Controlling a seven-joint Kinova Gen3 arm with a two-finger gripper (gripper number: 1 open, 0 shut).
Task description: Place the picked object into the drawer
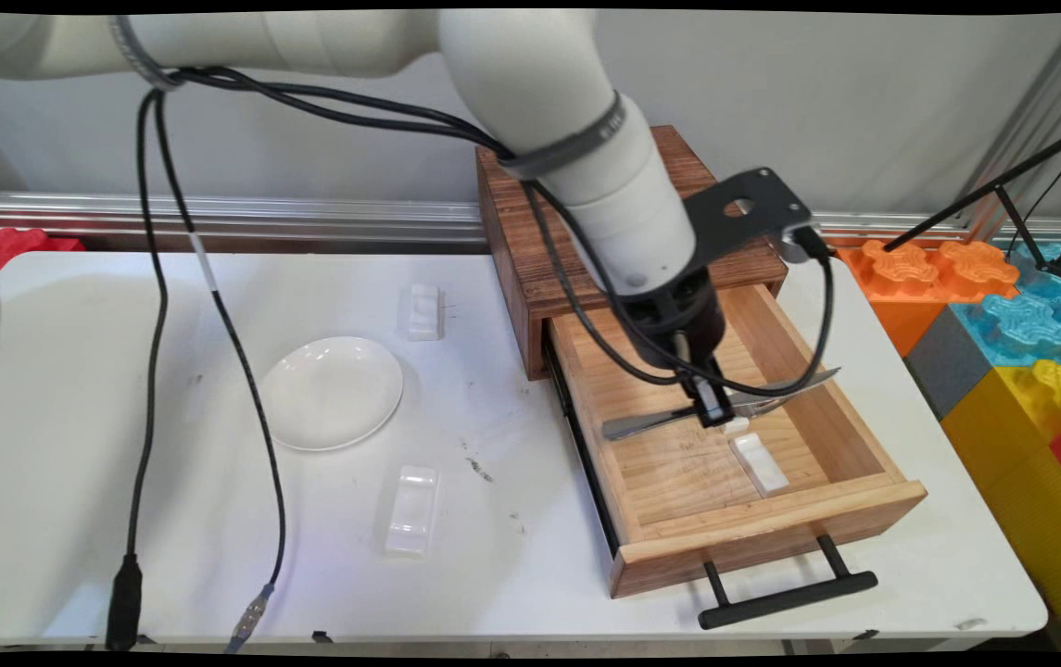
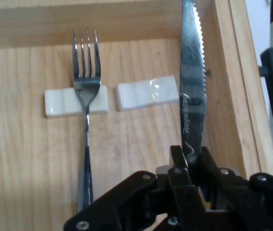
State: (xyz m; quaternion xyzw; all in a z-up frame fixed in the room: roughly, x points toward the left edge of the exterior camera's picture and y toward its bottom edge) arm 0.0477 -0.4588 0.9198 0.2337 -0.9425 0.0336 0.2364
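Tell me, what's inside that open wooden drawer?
In the drawer lie a fork, propped on one of two white rests, and a serrated knife that the gripper is pinching. The arm hides the drawer's back part in the main view.

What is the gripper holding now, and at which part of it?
The gripper holds a serrated knife, pinched at the handle end, with its blade pointing away over the open drawer.
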